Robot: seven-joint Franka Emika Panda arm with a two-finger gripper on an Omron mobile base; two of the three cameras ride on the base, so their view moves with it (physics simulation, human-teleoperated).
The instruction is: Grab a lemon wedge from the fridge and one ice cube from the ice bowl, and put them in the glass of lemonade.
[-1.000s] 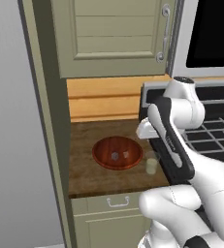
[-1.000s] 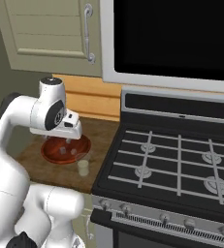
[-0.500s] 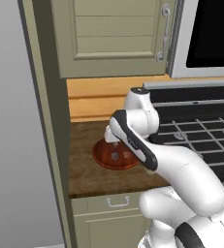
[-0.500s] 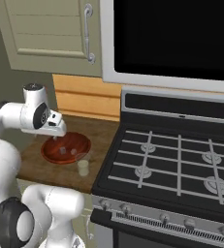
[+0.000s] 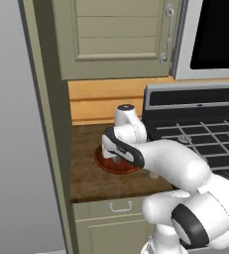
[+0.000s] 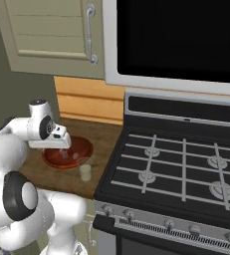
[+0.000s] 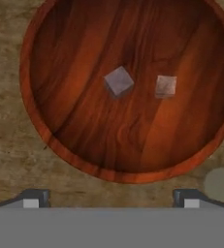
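A: What's in shot, biggest first?

B: Black gas stove point(image 6: 176, 169) w/ grates, beige cabinet door point(image 5: 113, 34) above. Left of the stove, a mottled brown wood-grain worktop point(image 5: 88, 173). On it the ice bowl point(image 7: 128, 87), round, shallow, glossy reddish-brown wood w/ dark streaks. Just beside the bowl, on the near side, the glass of lemonade point(image 6: 85, 169), short clear tumbler, pale liquid.

A: And the arm?

B: White arm bent low over the bowl. Pincer point(image 7: 111, 199) released, tips spread wide, nothing between them, hovering above the bowl's near rim.

A: Ice?

B: Two ice cubes near the bowl's centre, apart from each other: one ice cube point(image 7: 119, 81) greyish, turned cornerwise; a second cube point(image 7: 166, 85) paler, square-on. Both tiny, translucent, smooth.

A: Risks?

B: Likely: a slick cube squirts out as the tips close, esp. the cornerwise one. Curved bowl floor could stop the tips reaching low enough. Descending off-centre might nudge both cubes together. Glass sits close, so a wide swing could knock it.
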